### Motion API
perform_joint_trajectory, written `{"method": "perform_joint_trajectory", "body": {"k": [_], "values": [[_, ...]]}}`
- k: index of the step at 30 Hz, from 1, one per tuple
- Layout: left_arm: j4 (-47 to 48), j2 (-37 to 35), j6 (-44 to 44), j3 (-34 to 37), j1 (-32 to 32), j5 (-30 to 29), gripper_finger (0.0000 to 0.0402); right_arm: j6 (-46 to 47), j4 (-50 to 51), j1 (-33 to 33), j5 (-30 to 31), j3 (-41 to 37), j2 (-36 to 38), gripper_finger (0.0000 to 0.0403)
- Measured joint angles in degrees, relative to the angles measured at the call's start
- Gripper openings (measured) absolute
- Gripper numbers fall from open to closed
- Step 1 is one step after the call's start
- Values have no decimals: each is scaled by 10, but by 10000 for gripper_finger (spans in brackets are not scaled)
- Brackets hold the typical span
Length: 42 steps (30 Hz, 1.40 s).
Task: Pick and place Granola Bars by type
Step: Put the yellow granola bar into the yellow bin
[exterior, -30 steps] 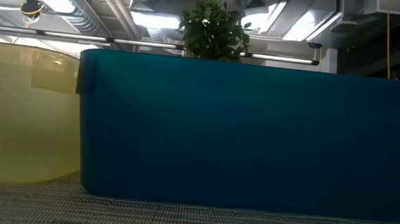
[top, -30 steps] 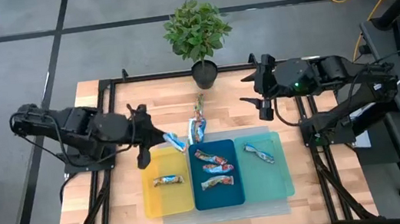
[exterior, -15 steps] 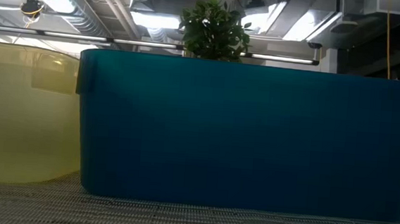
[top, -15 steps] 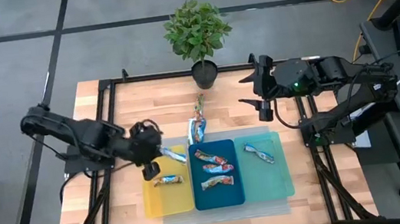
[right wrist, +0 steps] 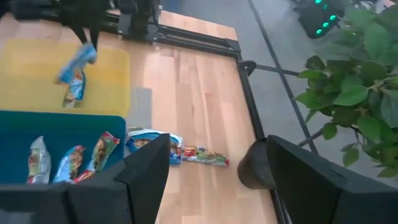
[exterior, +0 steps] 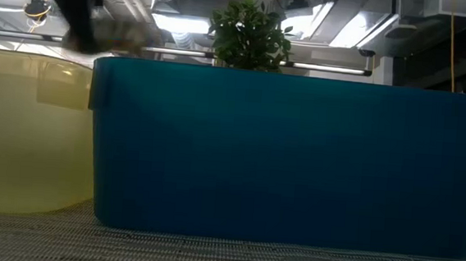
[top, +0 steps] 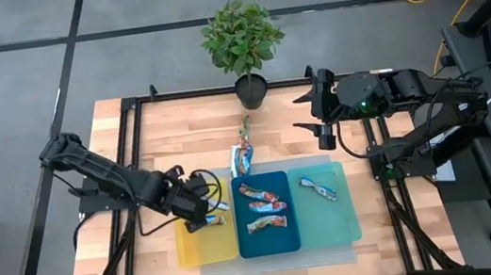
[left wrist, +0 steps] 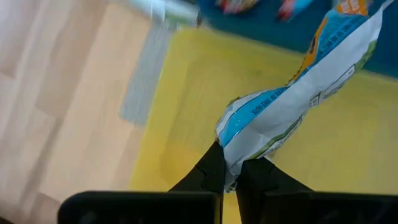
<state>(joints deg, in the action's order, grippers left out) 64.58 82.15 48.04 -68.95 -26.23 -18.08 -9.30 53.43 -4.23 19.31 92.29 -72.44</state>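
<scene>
My left gripper (left wrist: 231, 180) hangs over the yellow tray (top: 195, 244), shut on a blue-and-white granola bar (left wrist: 292, 93). Another bar (top: 211, 221) lies flat in that tray. The dark blue tray (top: 283, 242) holds three bars (top: 265, 207), and the teal tray (top: 341, 215) holds one (top: 317, 188). A blue bar (top: 243, 160) and a red one (top: 246, 137) lie on the wood behind the trays. My right gripper (top: 326, 133) waits open, high over the table's far right part. My left gripper pinches one crimped end of the blue-and-white bar's wrapper (left wrist: 232, 163) between its two fingers. The fingers slant steeply down at it. The bar (right wrist: 76, 62) hangs from them, lifted clear above the yellow tray's floor.
A potted plant (top: 243, 43) stands at the table's far edge. The three trays sit side by side on a grey mat (top: 277, 264) near the front. In the low view the blue tray's wall (exterior: 280, 158) fills the picture. Bare wood (top: 144, 236) lies left of the trays.
My left gripper has come down and toward the table's near edge, over the yellow tray. It has tipped from nearly level to steeply downward. The blue-and-white bar has gone with it and is now low over the tray.
</scene>
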Motion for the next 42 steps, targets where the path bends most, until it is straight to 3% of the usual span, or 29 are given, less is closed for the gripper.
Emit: {"method": "perform_joint_trajectory", "body": {"k": [9, 19, 30, 37, 42], "values": [[-143, -5, 74, 161, -8, 37, 8, -5, 1, 0, -26, 0, 0, 266], [-249, -5, 101, 248, 5, 75, 11, -21, 1, 0, -26, 0, -1, 266], [-259, -5, 89, 257, 13, 92, 58, -30, 1, 0, -25, 0, -2, 266], [-253, -5, 24, 243, 13, 130, 128, -30, 0, 3, -25, 0, -2, 266], [-196, -11, -12, 202, 13, 125, 185, -28, 0, 24, -26, 0, -9, 266]]}}
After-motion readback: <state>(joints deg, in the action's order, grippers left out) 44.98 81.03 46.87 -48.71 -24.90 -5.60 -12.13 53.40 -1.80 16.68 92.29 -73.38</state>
